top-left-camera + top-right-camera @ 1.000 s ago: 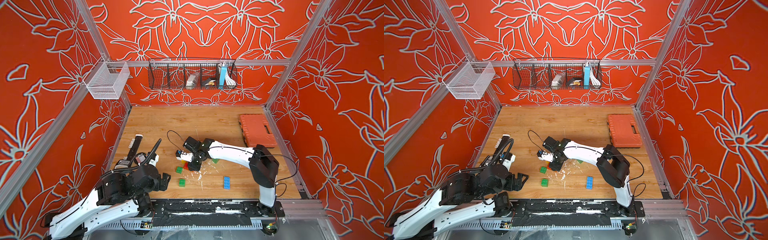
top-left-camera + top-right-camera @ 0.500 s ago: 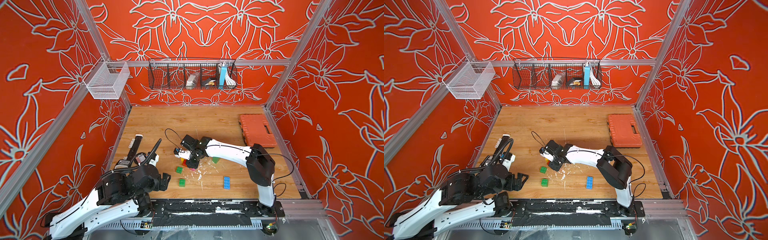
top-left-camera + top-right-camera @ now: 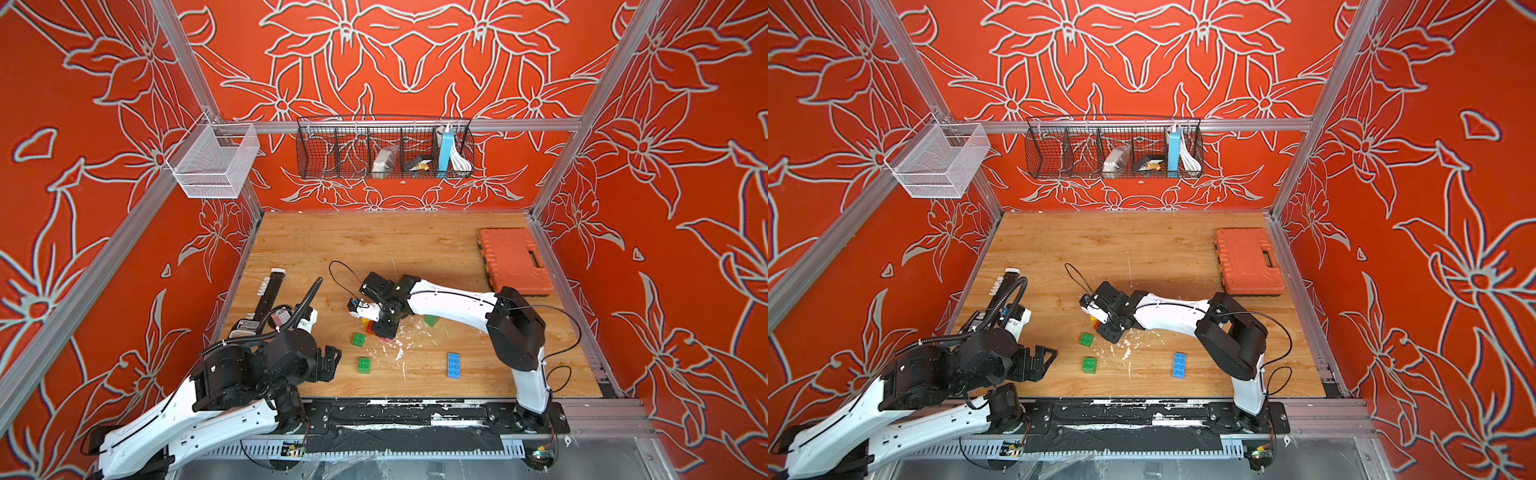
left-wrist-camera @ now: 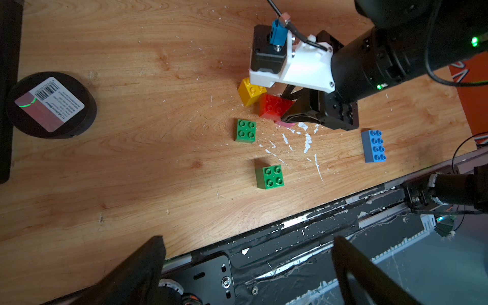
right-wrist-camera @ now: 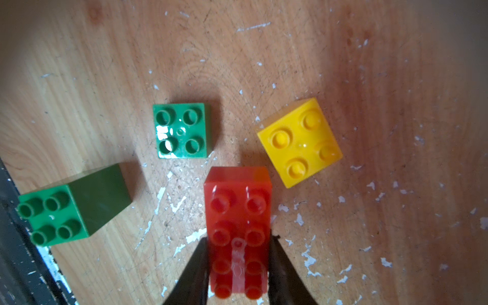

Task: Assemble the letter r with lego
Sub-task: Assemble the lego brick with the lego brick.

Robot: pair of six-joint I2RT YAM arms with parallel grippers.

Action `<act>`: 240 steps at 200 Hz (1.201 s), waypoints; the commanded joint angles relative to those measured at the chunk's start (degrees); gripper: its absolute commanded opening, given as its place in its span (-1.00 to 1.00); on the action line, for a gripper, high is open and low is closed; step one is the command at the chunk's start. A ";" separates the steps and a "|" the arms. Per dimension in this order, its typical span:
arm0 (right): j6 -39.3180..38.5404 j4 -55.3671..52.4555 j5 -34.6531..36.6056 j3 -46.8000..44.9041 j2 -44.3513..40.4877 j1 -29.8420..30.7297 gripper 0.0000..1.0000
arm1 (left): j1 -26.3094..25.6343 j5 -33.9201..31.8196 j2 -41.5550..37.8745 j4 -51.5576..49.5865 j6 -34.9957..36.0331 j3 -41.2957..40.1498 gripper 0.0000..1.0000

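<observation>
Over the last second you swung your right hand (image 5: 239, 245) a little toward the robot's left, and it stayed pinched on the back end of the red brick (image 5: 237, 211), studs up. The brick's free end came to point between the yellow cube (image 5: 299, 142) and the nearer green cube (image 5: 182, 130), close to both. A pink brick (image 4: 284, 123) lay mostly hidden under that hand. The loose pieces had not moved: the second green cube (image 5: 74, 206), the blue brick (image 3: 454, 365) and the third green cube (image 3: 431, 320) beside the forearm sat apart on the table (image 3: 374, 249). Your left hand (image 4: 248, 239) stayed spread wide and empty at the near edge. I judged nothing was joined yet, so the letter was barely begun
</observation>
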 commanded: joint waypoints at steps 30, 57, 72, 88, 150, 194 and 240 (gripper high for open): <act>2.06 0.62 2.09 -1.01 1.27 0.43 -1.00 | -0.33 -0.63 -0.41 0.01 -0.57 -0.62 0.97; 3.64 2.88 3.00 -3.32 0.75 0.43 -1.00 | -0.34 -0.62 -0.35 0.05 -0.49 -0.59 0.97; 4.97 4.80 3.46 -5.19 -0.02 0.44 -1.00 | -0.36 -0.62 -0.39 0.05 -0.49 -0.63 0.97; 6.87 6.56 3.70 -6.95 -0.57 0.44 -1.00 | -0.34 -0.63 -0.39 0.05 -0.56 -0.59 0.97; 12.09 18.38 5.60 -18.21 -5.99 0.44 -1.00 | -0.35 -0.62 0.03 0.01 -0.49 -0.62 0.97; 12.00 18.95 5.40 -19.54 -4.63 0.35 -1.00 | -0.36 -0.49 0.79 0.00 -0.41 -0.50 0.97; 13.09 15.88 5.61 -18.27 -7.76 0.35 -1.00 | -0.35 -0.54 1.25 0.01 -0.41 -0.46 0.97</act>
